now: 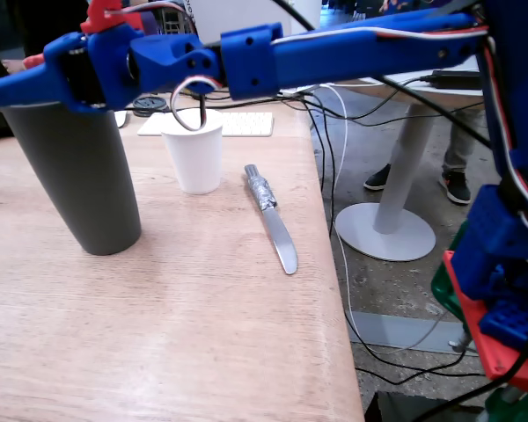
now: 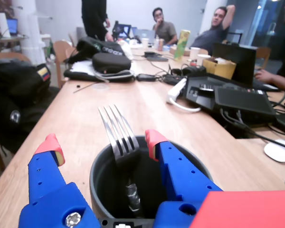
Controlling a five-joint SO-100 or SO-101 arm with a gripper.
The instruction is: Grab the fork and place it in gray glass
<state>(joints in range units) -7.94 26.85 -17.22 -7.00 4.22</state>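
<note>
The fork stands inside the gray glass, between the gripper's wide-spread fingers. Placing looks finished. Next, draw the open hand back, clear of the rim.

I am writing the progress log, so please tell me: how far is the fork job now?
Nearly done. In the wrist view the fork already stands inside the gray glass, handle down, tines above the rim. The hand is open over the glass, holding nothing. The knife lies untouched beside the white cup. What seems left is only pulling the arm away.
</note>
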